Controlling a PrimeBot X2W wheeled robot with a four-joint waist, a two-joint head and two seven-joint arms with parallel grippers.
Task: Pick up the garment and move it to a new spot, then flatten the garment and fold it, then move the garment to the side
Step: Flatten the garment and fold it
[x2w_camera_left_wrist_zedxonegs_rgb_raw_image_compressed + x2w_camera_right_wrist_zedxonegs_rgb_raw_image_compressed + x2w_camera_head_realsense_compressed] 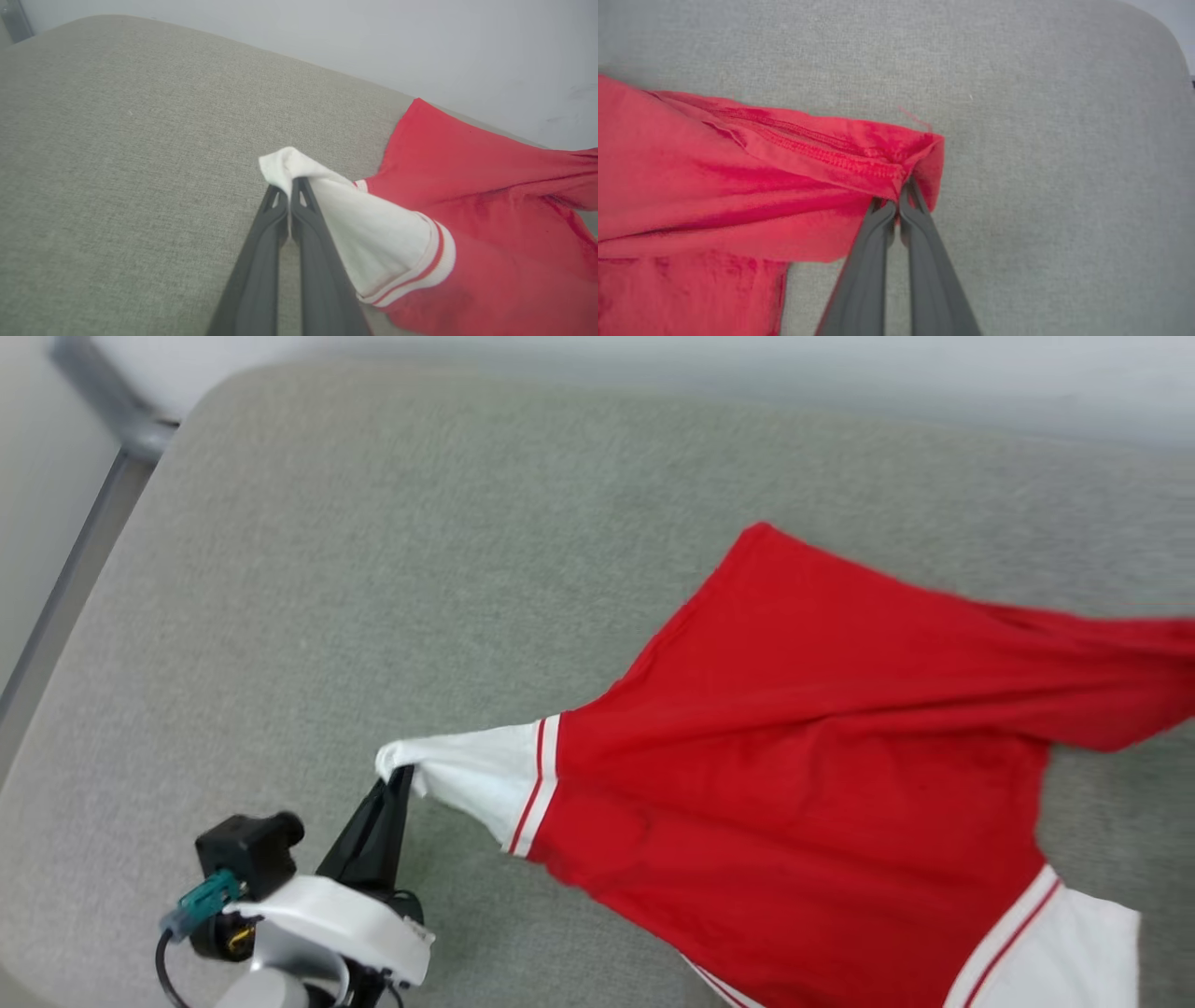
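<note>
Nearest in the head view, the left arm's white wrist shell (336, 915) carries a black block (247, 849) with a teal plug (207, 893) on its side. From it the left claw (401, 777) points up the view, its two dark fingers pressed together on the tip of a white sleeve. The left wrist view shows the same pinch: white cloth folds over both fingertips.

That sleeve belongs to the garment (794, 756) – a thin red sports jersey with white sleeve panels and red-and-white stripe trim where each panel meets the body. The cloth facing up is plain red, and what print the other side bears cannot be told. From the left claw the jersey spreads away to the right, pulled into a taut fan with long creases. A second white sleeve panel lies at the lower right edge of the head view.

Farther right, a band of red cloth stretches off the edge of the head view. In the right wrist view the right claw (901, 192) has its fingers closed on a bunched red corner, right at a stitched seam – the fabric draws tight from there.

The jersey rests on a grey-beige, woven-fabric-covered counter (373, 569) with rounded corners, towards its right half. Beyond its far edge are a pale wall (420, 46) and, at the upper left, a grey metal bar (121, 420).
</note>
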